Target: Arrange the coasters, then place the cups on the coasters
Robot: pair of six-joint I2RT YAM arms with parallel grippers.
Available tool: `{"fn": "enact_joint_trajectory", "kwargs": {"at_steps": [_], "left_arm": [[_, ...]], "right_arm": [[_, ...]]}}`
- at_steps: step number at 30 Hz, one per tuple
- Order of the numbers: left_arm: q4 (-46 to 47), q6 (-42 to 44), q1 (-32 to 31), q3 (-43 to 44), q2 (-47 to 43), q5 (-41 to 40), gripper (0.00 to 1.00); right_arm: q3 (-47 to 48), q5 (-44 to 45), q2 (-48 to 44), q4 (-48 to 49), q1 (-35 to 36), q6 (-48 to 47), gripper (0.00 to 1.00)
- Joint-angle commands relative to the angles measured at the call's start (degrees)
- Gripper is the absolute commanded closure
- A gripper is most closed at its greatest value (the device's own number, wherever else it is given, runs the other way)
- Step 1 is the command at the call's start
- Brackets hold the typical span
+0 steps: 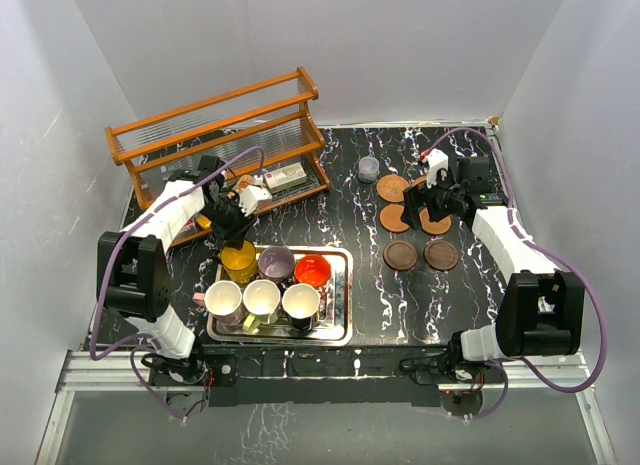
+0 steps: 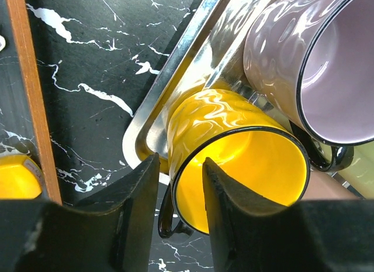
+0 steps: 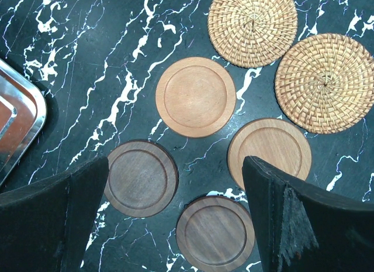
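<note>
Six cups stand on a steel tray [image 1: 343, 297]: yellow [image 1: 238, 260], mauve [image 1: 276, 262], red-orange [image 1: 312, 270], and three white-lined ones in front [image 1: 262, 298]. My left gripper [image 2: 180, 167] straddles the yellow cup's [image 2: 234, 161] rim, one finger inside and one outside by the black handle. A narrow gap still shows beside the wall. The mauve cup [image 2: 315, 67] touches its right side. My right gripper [image 3: 175, 167] hangs wide open above the coasters: two woven [image 3: 252, 26], two light wooden [image 3: 195, 96] and two dark [image 3: 141, 177], set in pairs on the table.
A wooden rack [image 1: 220, 135] stands at the back left, its lower rail [image 2: 32, 96] close to my left fingers. A small grey-blue pot [image 1: 368, 168] sits behind the coasters. The tray's corner [image 3: 17, 120] shows left of the right gripper.
</note>
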Motion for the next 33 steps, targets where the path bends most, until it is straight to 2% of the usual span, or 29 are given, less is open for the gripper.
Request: {"fn": "enact_joint_trajectory", "kwargs": {"at_steps": [1,14,25,33], "left_arm": [[-1.34,1.51,-0.11,-1.25,-0.80,1.98,0.67],[-1.89,1.92,-0.11,-1.75,-2.06,-3.31,0.84],[-5.54,0.35,-0.06,2.89,-3.18,-7.69,1.00],[-6.69,-5.24,-0.11,7.68,-3.62,-8.94,1.00]], "right_arm": [[-0.25,0.08,-1.44,3.45,0.12,-0.41,0.02],[-0.35,-0.01,-1.59,3.39,0.12,-0.26,0.02],[-0.32,-0.06,-2.03,3.39,0.11,-0.13,0.02],[-0.38,-1.06,-2.44,3.67,0.11,0.40,0.02]]}}
